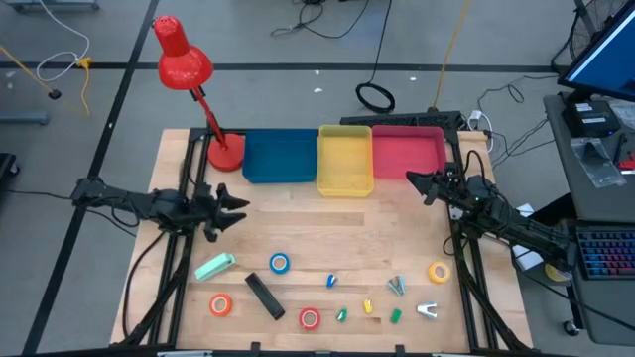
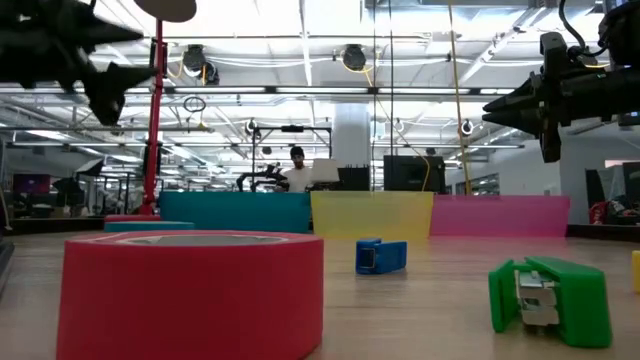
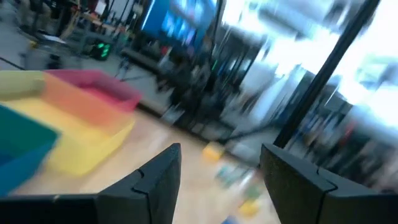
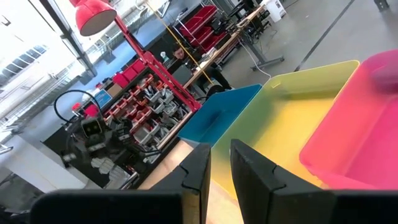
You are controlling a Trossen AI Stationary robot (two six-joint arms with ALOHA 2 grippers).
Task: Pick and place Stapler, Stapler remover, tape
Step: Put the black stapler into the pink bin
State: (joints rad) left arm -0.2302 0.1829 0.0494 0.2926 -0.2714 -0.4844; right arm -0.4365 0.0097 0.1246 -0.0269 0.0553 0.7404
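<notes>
Red tape point(image 2: 190, 290) fills the lower left of the low view, closest of all, with a green clip point(image 2: 550, 300) at lower right and a blue clip point(image 2: 381, 256) just behind, near the centre. Seen from above, the red roll sits at bottom centre of the table point(image 1: 298, 233). The orange tape point(image 1: 220, 304) lies to its left and a black stapler point(image 1: 265, 296) lies slanted between them. Blue tape point(image 1: 279, 263) lies a little higher, beside a mint-green tool point(image 1: 214, 266), and the yellow tape point(image 1: 439, 272) lies well apart at the right.

Farther up, the left gripper point(image 1: 233, 208) hangs at centre left, fingers point(image 3: 155, 186) spread wide and empty. At centre right the right gripper point(image 1: 422, 183) is empty too, its fingers point(image 4: 196, 168) only a narrow gap apart.

Beyond them a blue bin point(image 1: 280, 156), yellow bin point(image 1: 344, 159) and pink bin point(image 1: 408, 151) touch in a row, with a red lamp point(image 1: 184, 64) at upper left. A person point(image 2: 297, 172) sits far back in the room.
</notes>
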